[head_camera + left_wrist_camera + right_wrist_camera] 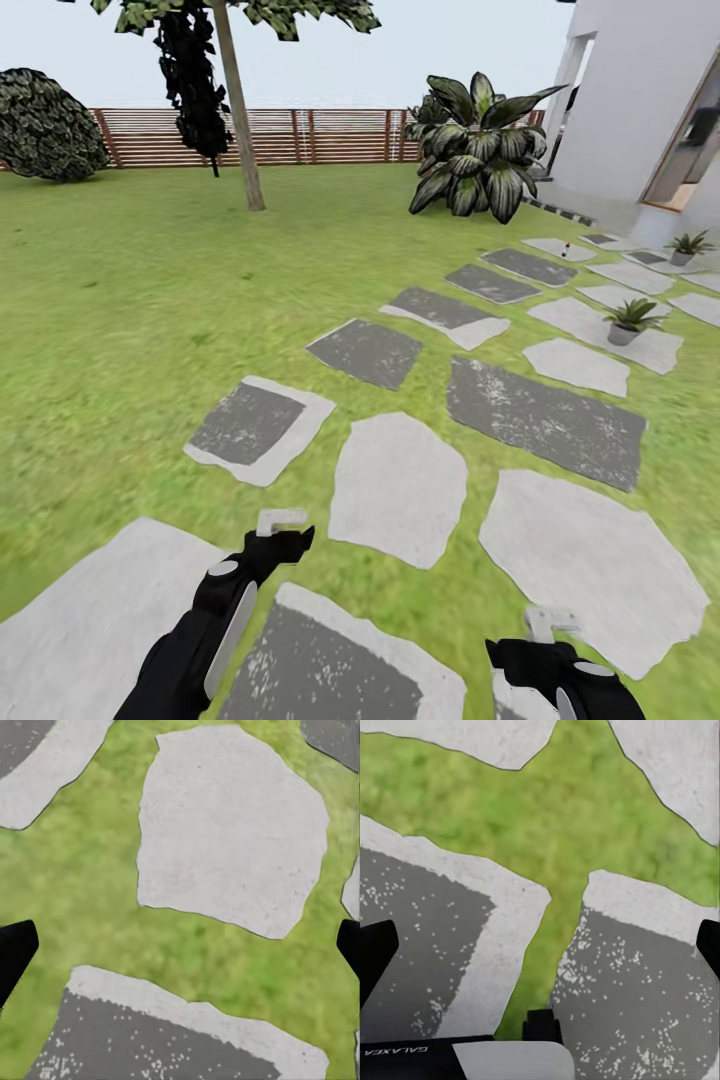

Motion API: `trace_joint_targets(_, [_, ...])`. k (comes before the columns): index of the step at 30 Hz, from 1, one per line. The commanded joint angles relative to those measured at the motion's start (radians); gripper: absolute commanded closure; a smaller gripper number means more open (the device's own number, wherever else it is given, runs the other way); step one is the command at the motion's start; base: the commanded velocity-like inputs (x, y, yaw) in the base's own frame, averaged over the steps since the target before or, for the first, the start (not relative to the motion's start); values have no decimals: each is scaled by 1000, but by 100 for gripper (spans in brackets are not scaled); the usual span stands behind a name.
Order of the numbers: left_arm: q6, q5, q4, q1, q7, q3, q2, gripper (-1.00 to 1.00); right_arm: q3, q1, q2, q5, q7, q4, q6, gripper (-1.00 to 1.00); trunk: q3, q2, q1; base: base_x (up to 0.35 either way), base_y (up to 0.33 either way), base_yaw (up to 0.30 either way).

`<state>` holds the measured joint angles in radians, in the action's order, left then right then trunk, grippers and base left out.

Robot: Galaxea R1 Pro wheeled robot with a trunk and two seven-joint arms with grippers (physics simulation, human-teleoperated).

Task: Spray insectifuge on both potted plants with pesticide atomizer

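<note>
Nearest to us, our 2 arms hang low over the stepping stones point(398, 488). Our left gripper point(283, 530) sits above a dark grey stone with a pale rim; in the left wrist view its 2 black fingers point(13, 952) stand at opposite edges of the picture, so the jaws are wide apart and hold nothing. Our right gripper point(548, 632) hovers over the lawn point(140, 300) between stones; its wrist view also shows the fingers point(375, 952) far apart, with nothing between them. On the right gripper's body we read "GALAXEA", seen upside down.

Further off to our right, the 2 potted plants each sit in a small grey pot: the nearer one point(630, 322) stands on a pale stone, and the farther one point(688, 247) stands on grey paving close to the white building point(640, 90). Each pot holds a low rosette of pointed green leaves.

A tiny dark thing with a red spot point(566, 245) stands on a distant pale stone; it may be the pesticide atomizer, but it is too small to tell.

A large striped-leaf plant point(480, 150), a tree trunk point(238, 110) and a slatted wooden fence point(320, 136) close off the garden.
</note>
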<state>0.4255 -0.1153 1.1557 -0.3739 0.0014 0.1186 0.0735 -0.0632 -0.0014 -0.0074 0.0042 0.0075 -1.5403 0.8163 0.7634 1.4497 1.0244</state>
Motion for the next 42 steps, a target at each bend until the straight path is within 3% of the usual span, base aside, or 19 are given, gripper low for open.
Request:
trace_joint_targets(1, [6,-9,1,0,0,0,0,-100,0,0,0,0,1,-1,4,-100,1,0,1,340,0,-10])
trace_joint_targets(42, [6,-9,1,0,0,0,0,-100,0,0,0,1,0,-1,4,-100,1,0,1,340,0,0])
